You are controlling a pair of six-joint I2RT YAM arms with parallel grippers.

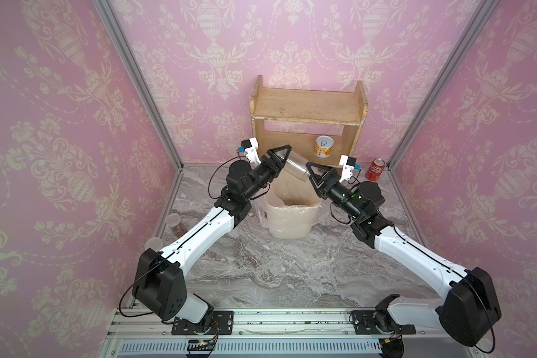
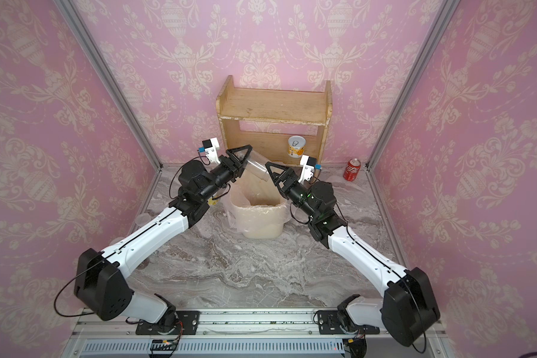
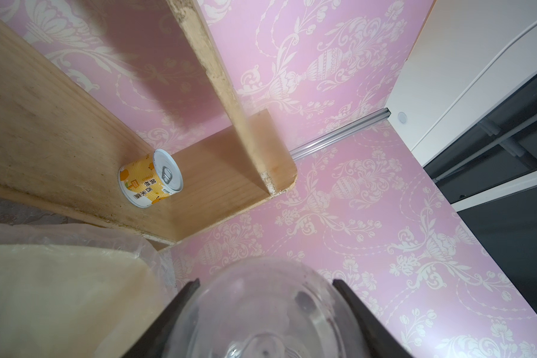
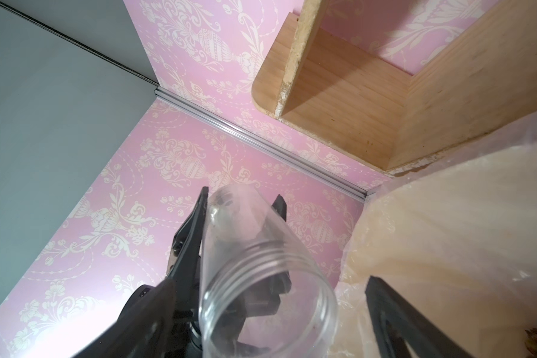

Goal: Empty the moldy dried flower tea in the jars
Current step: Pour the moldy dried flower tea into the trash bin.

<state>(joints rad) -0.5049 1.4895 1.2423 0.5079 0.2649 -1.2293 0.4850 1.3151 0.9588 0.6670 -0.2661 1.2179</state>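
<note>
**Robot arms meet over the waste bin.** Two arms converge on a cream waste bin [image 1: 287, 221] lined with a clear plastic bag, at the centre of the frame in both top views.

The left gripper [image 1: 284, 162] is clamped on the base end of a clear jar [image 1: 296, 170]. Its black fingers [image 3: 185, 299] press either side of the round bottom. The jar is tipped, its lidless mouth pointing down and to the right above the bin. Its walls look almost bare, with only faint smears and a speck or two inside.

The right gripper [image 1: 311, 176] hovers at the jar's mouth with its jaws wide apart, holding nothing. The right wrist view shows a gap between the threaded rim and the nearer finger [image 4: 388, 313]. That view also shows a few brown bits of dried flower tea [image 4: 535, 339] lying on the bag in the bin.

At the left edge of the marble table [image 1: 276, 272], partly hidden behind the left arm, stands a lidded jar [image 1: 172, 220] with brownish contents showing through its wall. A second jar [image 1: 153, 244] stands nearer the lower left.

A wooden shelf [image 1: 307, 107] stands against the back wall, upper centre. A yellow-and-white tin [image 1: 324, 147] sits on its lower board. A red cola can [image 1: 375, 169] stands on the table just right of the shelf.
</note>
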